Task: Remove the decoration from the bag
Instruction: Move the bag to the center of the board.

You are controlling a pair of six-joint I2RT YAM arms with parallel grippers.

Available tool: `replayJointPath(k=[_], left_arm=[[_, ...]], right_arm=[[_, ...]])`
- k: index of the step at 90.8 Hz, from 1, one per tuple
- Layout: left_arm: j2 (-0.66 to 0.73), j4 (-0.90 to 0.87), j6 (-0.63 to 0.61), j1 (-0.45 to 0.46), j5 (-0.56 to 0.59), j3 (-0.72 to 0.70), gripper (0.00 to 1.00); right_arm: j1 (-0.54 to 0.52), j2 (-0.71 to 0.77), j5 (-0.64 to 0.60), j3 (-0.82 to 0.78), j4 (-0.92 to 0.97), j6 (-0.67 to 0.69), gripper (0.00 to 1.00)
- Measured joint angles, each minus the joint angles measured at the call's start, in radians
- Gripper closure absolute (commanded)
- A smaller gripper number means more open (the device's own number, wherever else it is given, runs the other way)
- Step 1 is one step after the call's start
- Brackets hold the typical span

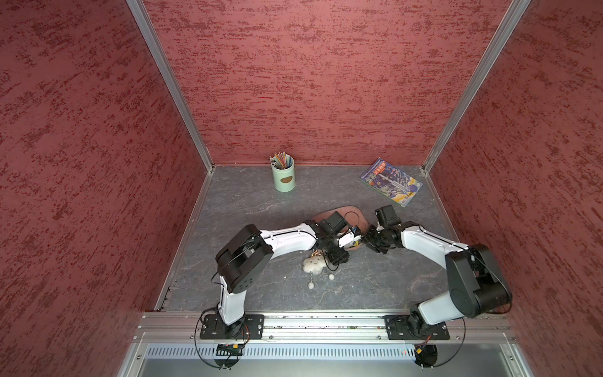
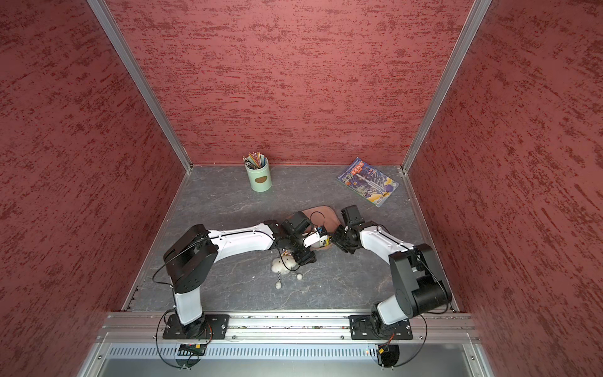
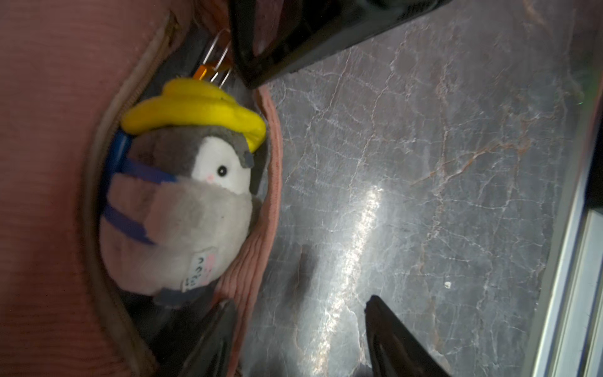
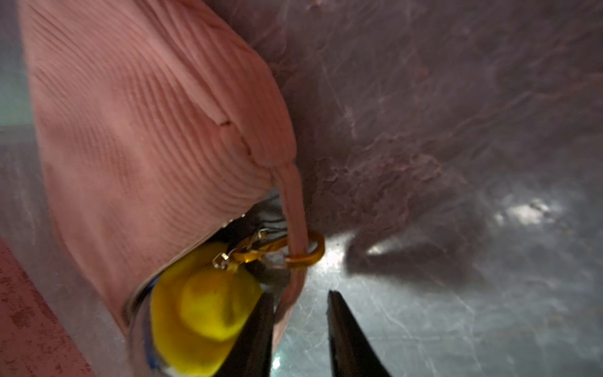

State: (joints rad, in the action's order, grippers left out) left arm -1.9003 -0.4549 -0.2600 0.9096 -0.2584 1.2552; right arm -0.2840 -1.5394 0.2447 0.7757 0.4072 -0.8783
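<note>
The grey marbled table [image 1: 375,280] has bare room on the outer side of each gripper. Red walls [image 1: 98,130] close it on three sides, and a metal rail [image 1: 293,321] runs along the arms' bases. The pink bag [image 1: 362,217] lies flat under the two wrists, its curved edge passing between the grippers. A book [image 1: 390,181] lies and a pencil cup [image 1: 283,178] stands well beyond them, by the back wall.

The left gripper [image 3: 300,302] is wide open and holds nothing. One finger [image 3: 208,336] is at the bag's rim and the other is over bare table. The right gripper [image 4: 299,293] faces it closely, jaws a narrow gap apart with nothing clamped. The bag's strap [image 4: 293,202] passes just beside one of its fingers.

A penguin toy [image 3: 182,202] in a yellow hat sits in the bag's opening between the two grippers. A cloud toy lies on the table just beside the left gripper, toward the arm's base. I cannot tell whether its chain reaches the bag. A gold ring [image 4: 313,253] loops the strap just ahead of the right fingertips.
</note>
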Motion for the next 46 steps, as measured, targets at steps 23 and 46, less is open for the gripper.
replayJointPath(k=[23, 46], left_arm=[[0.081, -0.063, 0.067, 0.026, -0.212, -0.023, 0.41], [0.235, -0.109, 0.195, -0.114, -0.322, -0.024, 0.28]], right_arm=[[-0.010, -0.011, -0.010, 0.007, -0.014, 0.092, 1.00], [-0.071, 0.009, -0.206, 0.164, 0.117, 0.326, 0.58]])
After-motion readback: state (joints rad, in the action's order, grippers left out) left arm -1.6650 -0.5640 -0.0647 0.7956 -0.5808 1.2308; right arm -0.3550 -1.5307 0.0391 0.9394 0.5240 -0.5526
